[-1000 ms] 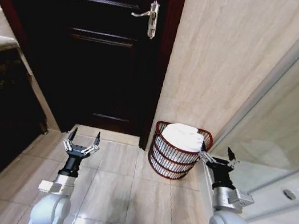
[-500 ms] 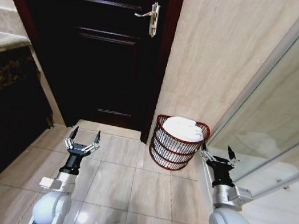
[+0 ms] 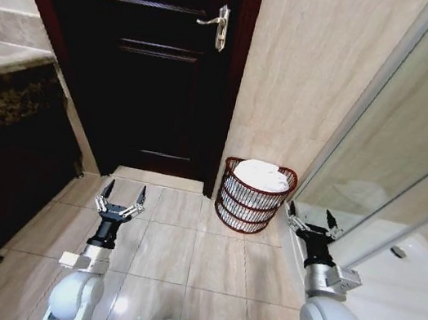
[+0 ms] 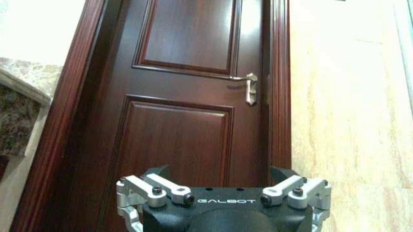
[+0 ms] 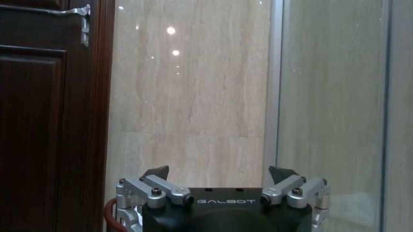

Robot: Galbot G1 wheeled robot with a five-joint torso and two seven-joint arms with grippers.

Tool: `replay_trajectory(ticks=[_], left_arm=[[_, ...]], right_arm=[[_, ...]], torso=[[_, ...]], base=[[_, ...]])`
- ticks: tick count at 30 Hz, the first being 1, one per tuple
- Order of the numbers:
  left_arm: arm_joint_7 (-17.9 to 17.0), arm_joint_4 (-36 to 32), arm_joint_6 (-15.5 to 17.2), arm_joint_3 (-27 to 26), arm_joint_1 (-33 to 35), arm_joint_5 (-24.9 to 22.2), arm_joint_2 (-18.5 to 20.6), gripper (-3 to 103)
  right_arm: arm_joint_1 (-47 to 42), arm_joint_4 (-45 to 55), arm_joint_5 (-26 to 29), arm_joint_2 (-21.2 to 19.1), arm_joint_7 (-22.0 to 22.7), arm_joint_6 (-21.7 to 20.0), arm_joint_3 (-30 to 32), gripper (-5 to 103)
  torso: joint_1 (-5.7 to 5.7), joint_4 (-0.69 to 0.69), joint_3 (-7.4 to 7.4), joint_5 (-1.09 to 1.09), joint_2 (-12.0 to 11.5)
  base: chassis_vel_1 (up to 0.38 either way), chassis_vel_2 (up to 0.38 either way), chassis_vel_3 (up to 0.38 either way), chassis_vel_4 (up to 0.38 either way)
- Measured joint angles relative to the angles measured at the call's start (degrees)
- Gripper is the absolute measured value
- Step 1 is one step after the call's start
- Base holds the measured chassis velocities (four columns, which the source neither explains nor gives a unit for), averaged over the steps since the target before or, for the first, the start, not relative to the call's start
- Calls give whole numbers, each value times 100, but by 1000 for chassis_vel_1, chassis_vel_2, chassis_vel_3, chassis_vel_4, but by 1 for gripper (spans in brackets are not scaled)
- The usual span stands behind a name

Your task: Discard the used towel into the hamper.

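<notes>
Towel (image 3: 261, 174), white, lies inside the hamper (image 3: 249, 208) by the wall, just ahead and left of the right gripper (image 3: 308, 221), whose fingers are spread like those of the left gripper (image 3: 123, 197).

You're looking at a dark reddish-brown openwork wire hamper (image 3: 251, 201) with a white folded towel (image 3: 261, 175) heaped in it. Your dark mahogany panelled door (image 3: 154, 75) carries a silver lever handle (image 3: 215, 24). You have pale beige veined stone wall tiles (image 3: 311, 78), glossy beige floor tiles (image 3: 192, 260), and a dark speckled brown marble counter front (image 3: 4, 102).
</notes>
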Motion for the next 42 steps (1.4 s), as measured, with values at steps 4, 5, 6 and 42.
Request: replay_trajectory(ticks=[4, 5, 6, 42], left_arm=[[27, -34, -17, 2, 59, 4, -20, 100], [31, -54, -25, 0, 82, 5, -21, 100], [31, -70, -33, -9, 102, 5, -21, 100], [-167, -257, -178, -62, 341, 120, -84, 100]], right_arm=[[-83, 2, 7, 19, -2, 68, 18, 100], [-119, 16, 15, 23, -9, 85, 28, 100], [-147, 29, 24, 24, -15, 101, 41, 100], [-423, 143, 347, 6, -30, 410, 243, 100]], torso=[[0, 0, 0, 0, 0], [0, -1, 0, 0, 0], [0, -2, 0, -1, 0], [0, -1, -1, 0, 0]], base=[[64, -78, -86, 74], [83, -78, -105, 57], [83, -78, -98, 71], [75, -72, -75, 70]])
